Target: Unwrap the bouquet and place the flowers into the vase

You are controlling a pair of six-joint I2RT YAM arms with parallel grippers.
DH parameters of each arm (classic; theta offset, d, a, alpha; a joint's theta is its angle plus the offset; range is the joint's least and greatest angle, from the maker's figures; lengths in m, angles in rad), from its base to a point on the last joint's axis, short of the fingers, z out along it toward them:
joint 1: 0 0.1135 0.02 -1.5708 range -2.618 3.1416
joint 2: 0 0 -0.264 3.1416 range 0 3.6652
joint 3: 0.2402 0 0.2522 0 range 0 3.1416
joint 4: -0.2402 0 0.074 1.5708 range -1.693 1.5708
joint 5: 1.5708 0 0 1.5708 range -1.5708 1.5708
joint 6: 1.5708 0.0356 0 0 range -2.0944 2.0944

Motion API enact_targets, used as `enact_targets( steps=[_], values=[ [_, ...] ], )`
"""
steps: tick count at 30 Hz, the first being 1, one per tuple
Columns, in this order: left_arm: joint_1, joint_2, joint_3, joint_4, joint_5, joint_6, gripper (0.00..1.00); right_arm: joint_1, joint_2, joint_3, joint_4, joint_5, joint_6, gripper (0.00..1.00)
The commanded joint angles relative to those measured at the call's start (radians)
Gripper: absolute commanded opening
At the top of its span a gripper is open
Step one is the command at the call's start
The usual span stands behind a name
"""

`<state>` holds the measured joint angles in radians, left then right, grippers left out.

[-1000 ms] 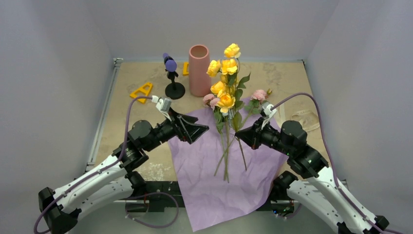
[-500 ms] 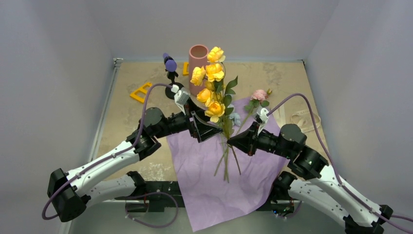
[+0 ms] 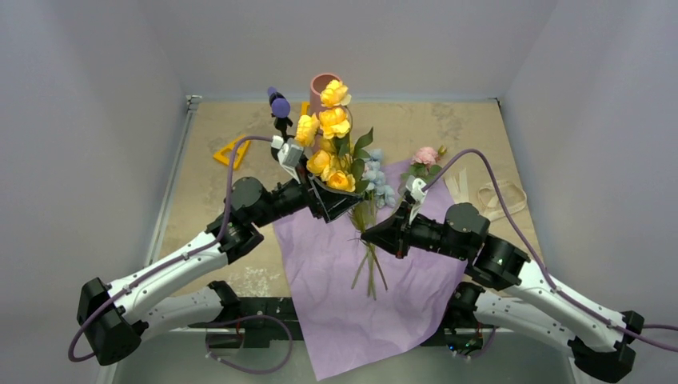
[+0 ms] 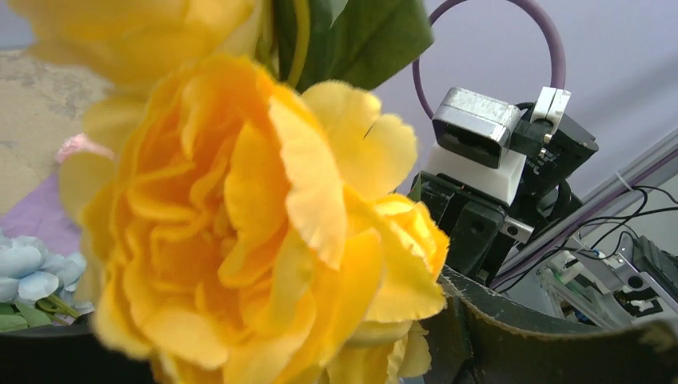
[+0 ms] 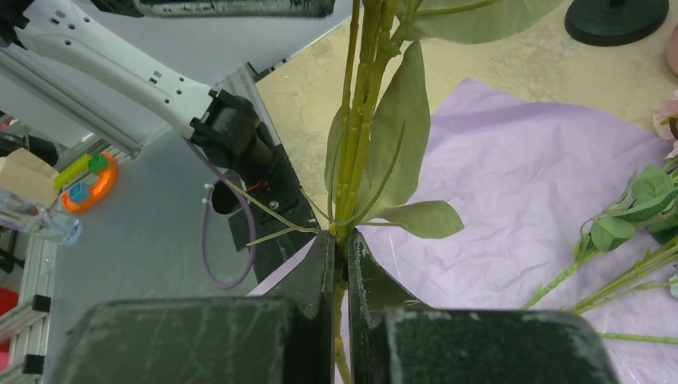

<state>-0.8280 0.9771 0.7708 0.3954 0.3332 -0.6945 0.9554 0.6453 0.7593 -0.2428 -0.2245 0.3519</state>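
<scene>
We counted five yellow roses (image 3: 333, 122) held upright just before the one salmon vase (image 3: 320, 82), their stems pinched between the right fingers (image 5: 318, 276). The left fingers (image 4: 552, 344) stood spread about the lowest bloom. Several pink roses (image 3: 426, 155) and one pale-blue cluster (image 3: 373, 172) lay at the far edge of the single lilac paper (image 3: 336, 288), on a beige speckled counter (image 3: 448, 124) within pale grey walls.

A robotics lab booth: bare grey walls (image 3: 88, 120), aluminium rails (image 3: 169, 192), cables (image 4: 554, 40).

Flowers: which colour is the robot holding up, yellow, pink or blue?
The yellow roses: the right gripper pinches their stems, standing them upright. The pink roses and pale-blue flowers just lie flat.
</scene>
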Motion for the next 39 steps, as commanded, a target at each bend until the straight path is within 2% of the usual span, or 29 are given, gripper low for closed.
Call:
enact_targets(
  steps=[1,6,10,14,17,18,19,21,23,24,28,34,39],
  values=[
    [-0.004,-0.017,0.003,0.097,-0.032,0.013,0.71,0.029,0.01,0.048,0.065,0.057,-0.009,0.0],
    [-0.005,-0.013,-0.001,0.113,-0.028,0.016,0.57,0.045,0.009,0.042,0.062,0.077,-0.01,0.0],
    [-0.004,-0.005,0.005,0.115,-0.011,0.023,0.34,0.051,0.004,0.041,0.057,0.082,-0.01,0.0],
    [-0.005,0.001,0.017,0.106,0.0,0.017,0.2,0.054,0.004,0.044,0.053,0.082,-0.011,0.0],
    [-0.004,0.006,0.026,0.096,0.011,0.02,0.0,0.055,0.0,0.048,0.046,0.089,-0.011,0.0],
    [-0.005,0.007,0.032,0.086,0.012,0.021,0.0,0.057,-0.001,0.05,0.041,0.093,-0.009,0.0],
    [-0.005,0.007,0.037,0.08,0.012,0.023,0.0,0.057,-0.004,0.053,0.035,0.099,-0.008,0.06],
    [-0.005,0.004,0.049,0.065,0.005,0.031,0.0,0.057,-0.011,0.061,0.022,0.114,-0.002,0.31],
    [-0.005,-0.004,0.066,0.032,-0.011,0.052,0.0,0.057,-0.022,0.071,0.007,0.138,0.006,0.52],
    [-0.004,-0.01,0.077,0.008,-0.022,0.064,0.0,0.057,-0.026,0.076,-0.003,0.154,0.014,0.57],
    [-0.002,-0.035,0.205,-0.198,-0.151,0.178,0.0,0.057,-0.028,0.139,-0.087,0.208,0.044,0.66],
    [0.009,0.018,0.483,-0.457,-0.315,0.37,0.0,0.057,-0.088,0.177,-0.154,0.246,0.066,0.68],
    [0.08,0.113,0.673,-0.492,-0.408,0.448,0.0,0.057,-0.129,0.155,-0.181,0.255,0.067,0.66]
  ],
)
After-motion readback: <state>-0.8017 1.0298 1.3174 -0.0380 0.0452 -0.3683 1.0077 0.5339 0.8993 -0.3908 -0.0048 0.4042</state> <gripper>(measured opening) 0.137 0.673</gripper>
